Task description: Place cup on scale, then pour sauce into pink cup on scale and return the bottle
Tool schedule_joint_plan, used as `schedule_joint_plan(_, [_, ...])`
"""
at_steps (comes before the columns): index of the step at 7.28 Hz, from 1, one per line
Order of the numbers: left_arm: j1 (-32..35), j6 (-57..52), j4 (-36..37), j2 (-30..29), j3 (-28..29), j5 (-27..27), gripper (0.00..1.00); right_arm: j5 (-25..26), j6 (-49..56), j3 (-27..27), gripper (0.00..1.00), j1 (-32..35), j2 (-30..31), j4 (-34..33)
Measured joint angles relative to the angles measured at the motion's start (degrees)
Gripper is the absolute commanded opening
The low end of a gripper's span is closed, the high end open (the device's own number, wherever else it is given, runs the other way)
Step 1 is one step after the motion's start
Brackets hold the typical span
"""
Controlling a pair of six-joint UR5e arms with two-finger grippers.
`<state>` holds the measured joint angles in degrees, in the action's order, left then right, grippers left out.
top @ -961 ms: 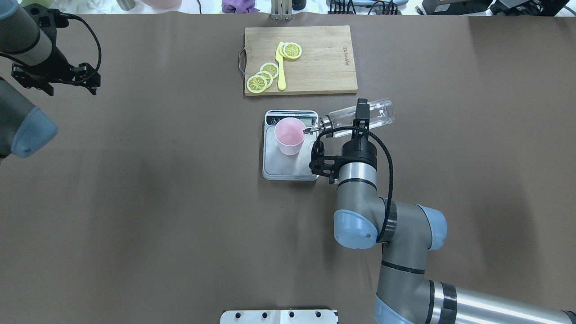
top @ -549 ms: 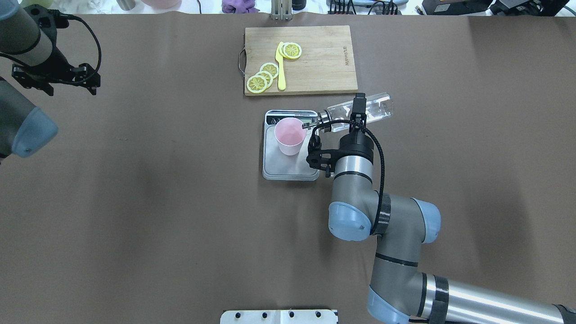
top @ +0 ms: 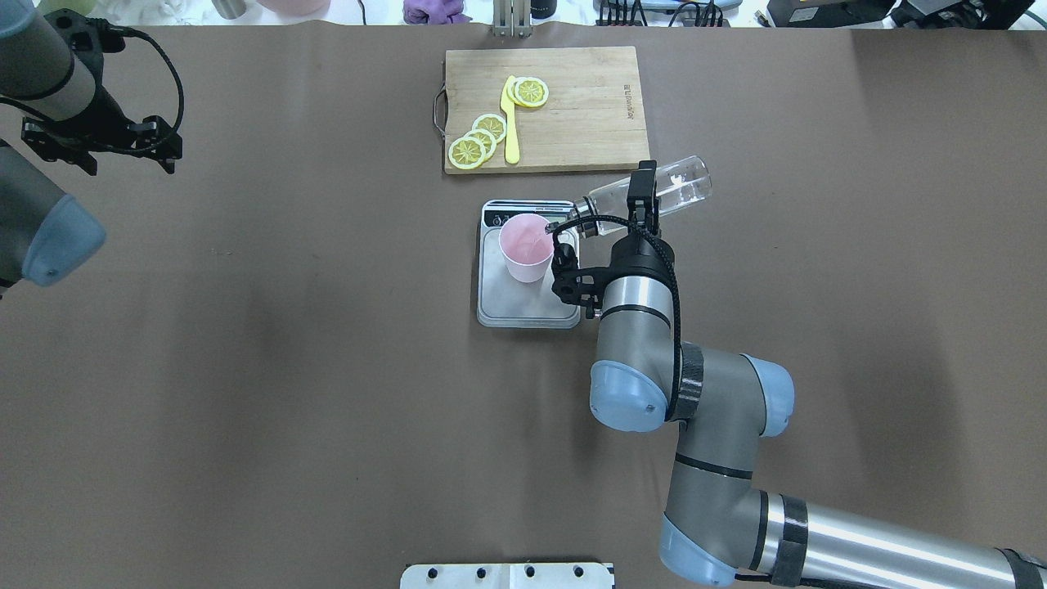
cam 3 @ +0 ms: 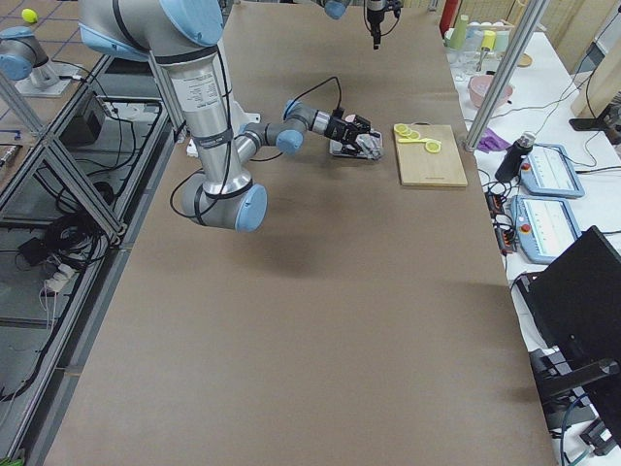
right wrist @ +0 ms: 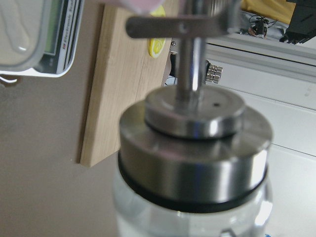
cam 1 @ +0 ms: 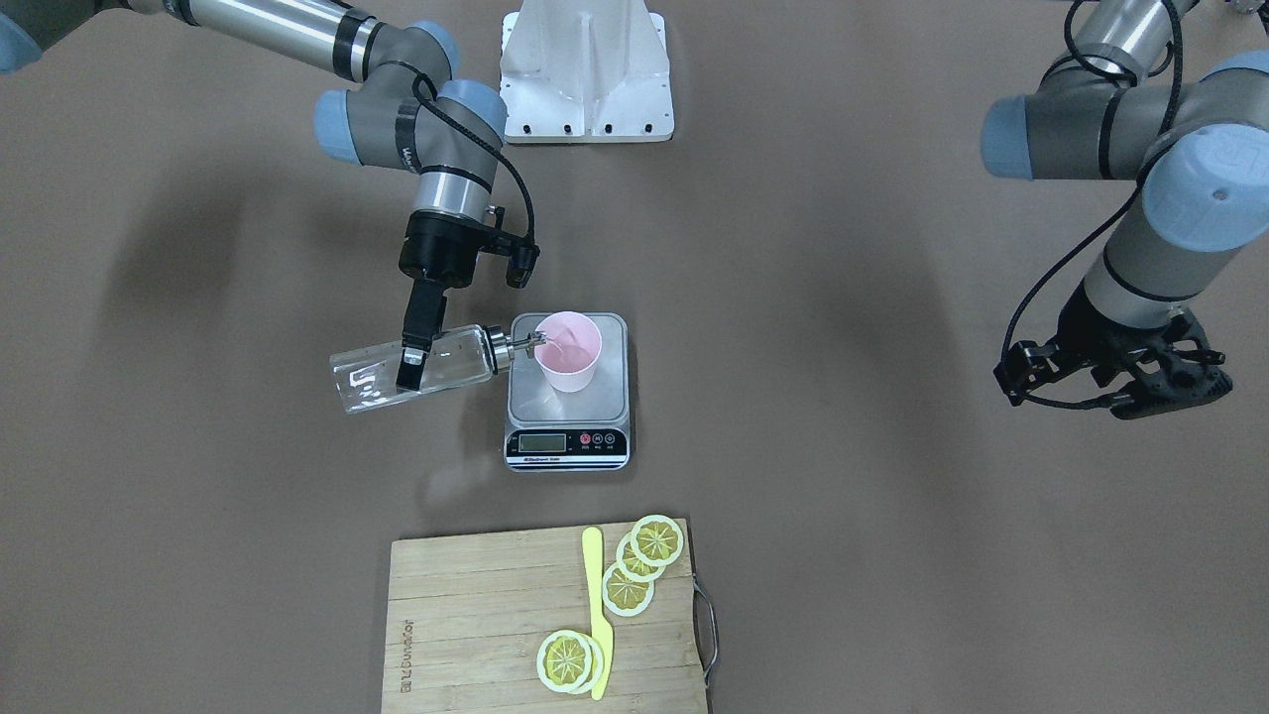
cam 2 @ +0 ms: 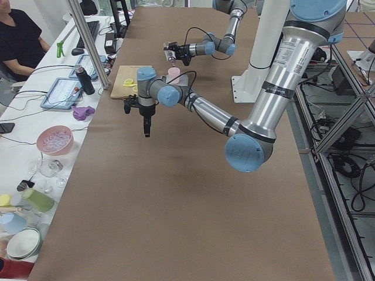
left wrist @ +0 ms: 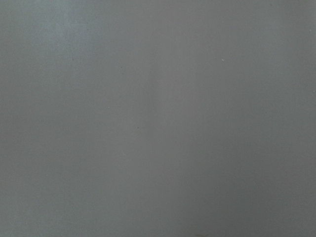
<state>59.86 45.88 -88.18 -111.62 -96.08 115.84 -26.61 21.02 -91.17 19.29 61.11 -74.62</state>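
Arm on the right reaches out over the table [top: 245, 368], bent at the elbow, with its wrist turned flat. The right gripper [top: 642, 192] is pinching the bottle [top: 685, 182] around its middle, one finger on each side of the glass. The bottle lies almost on its side. Its base sticks out to the hand's right and sits a bit higher than the neck. Its metal spout [top: 564, 222] points to the hand's left, and the tip is over the rim of the cup [top: 526, 245].

The cup stands upright on the scale [top: 523, 307], just to the left of the hand and lower down. In the right wrist view the metal cap [right wrist: 195, 148] fills most of the picture.

The left gripper [top: 98, 139] hangs far off to the left, well apart from everything, pointing down at bare table. I cannot tell if its fingers are spread or pressed together.

The table is covered in plain brown. At its side a person in black [cam 2: 17, 35] sits at a white bench.

Just past the hand lies a wooden cutting board [top: 572, 114] with lemon slices [top: 532, 92] and a yellow knife [top: 511, 135] on it. Nothing stands between the spout and the cup.
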Motion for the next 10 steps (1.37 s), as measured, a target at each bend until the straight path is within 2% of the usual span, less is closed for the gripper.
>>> schedule_joint_plan(4, [0.0, 0.0, -0.4, 0.0, 0.4, 0.0, 0.99, 0.3, 3.4, -0.4, 0.18, 0.3, -0.2, 1.0])
schedule_joint_plan(9, [0.0, 0.0, -0.4, -0.1, 0.5, 0.0, 0.98, -2.7, -8.2, -0.2, 0.18, 0.5, 0.4, 6.6])
schedule_joint_plan(10, [0.0, 0.0, -0.4, -0.1, 0.4, 0.0, 0.98, -4.1, -9.3, -0.3, 0.18, 0.7, 0.7, 9.7])
